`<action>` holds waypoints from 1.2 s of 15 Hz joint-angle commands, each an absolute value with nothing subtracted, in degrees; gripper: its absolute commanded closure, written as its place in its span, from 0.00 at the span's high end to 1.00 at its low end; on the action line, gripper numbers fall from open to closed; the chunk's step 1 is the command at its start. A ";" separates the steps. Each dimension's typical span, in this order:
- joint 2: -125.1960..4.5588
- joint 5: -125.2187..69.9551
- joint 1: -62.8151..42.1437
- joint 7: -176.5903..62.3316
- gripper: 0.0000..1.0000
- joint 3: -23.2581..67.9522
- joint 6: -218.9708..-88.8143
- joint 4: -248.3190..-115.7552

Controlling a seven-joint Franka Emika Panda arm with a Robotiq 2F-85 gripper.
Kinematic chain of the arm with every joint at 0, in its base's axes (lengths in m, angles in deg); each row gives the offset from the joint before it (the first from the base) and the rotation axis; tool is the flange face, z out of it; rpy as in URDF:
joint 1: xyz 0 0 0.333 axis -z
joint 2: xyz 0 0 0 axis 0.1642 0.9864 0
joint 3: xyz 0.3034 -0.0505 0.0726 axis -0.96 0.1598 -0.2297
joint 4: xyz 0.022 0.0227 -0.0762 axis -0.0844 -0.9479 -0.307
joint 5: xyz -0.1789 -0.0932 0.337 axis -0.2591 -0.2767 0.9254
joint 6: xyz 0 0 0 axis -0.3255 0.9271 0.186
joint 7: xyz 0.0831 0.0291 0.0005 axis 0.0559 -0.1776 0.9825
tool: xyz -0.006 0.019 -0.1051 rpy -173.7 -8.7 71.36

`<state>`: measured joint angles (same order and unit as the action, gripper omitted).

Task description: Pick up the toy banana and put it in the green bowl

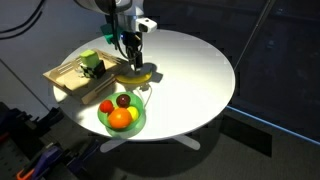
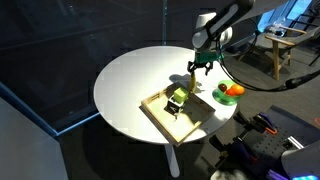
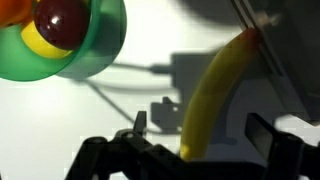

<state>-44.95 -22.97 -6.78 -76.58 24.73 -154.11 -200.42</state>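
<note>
The toy banana (image 1: 136,75) lies on the white round table, between the wooden tray and the green bowl (image 1: 136,125). It is yellow and curved, and it fills the middle of the wrist view (image 3: 218,90). The green bowl holds a dark red, an orange and a yellow round fruit, and it shows at the top left of the wrist view (image 3: 100,45). My gripper (image 1: 132,52) hangs just above the banana. In the wrist view its fingers (image 3: 200,128) are open, one on each side of the banana, with a gap on both sides. The gripper (image 2: 198,68) and the bowl (image 2: 222,98) also show in an exterior view.
A rectangular wooden tray (image 1: 62,80) with green and dark objects in it stands beside the banana; it also shows in an exterior view (image 2: 160,115). The table edge (image 1: 225,95) drops off to a dark floor. Cables and equipment lie beyond the table.
</note>
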 commanded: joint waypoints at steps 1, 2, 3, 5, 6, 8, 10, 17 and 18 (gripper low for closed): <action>-41.96 -21.46 -7.15 -76.47 1.00 25.23 -154.58 -197.85; -41.47 -21.38 -7.19 -76.51 1.00 25.25 -154.82 -197.71; -41.03 -21.17 -7.17 -76.48 1.00 25.21 -154.98 -197.62; -40.12 -20.71 -7.20 -76.63 1.00 25.18 -155.13 -197.44; -39.81 -20.52 -7.29 -76.75 1.00 25.24 -155.28 -197.42; -39.34 -20.23 -7.47 -77.05 1.00 25.35 -155.62 -197.49; -39.11 -20.20 -7.72 -77.47 1.00 25.53 -156.35 -197.74; -38.36 -20.45 -9.04 -79.71 1.00 26.47 -160.69 -197.91; -38.20 -20.49 -9.28 -80.02 1.00 26.67 -161.03 -197.87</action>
<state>-38.92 -21.53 -8.02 -78.55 25.49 -159.95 -198.73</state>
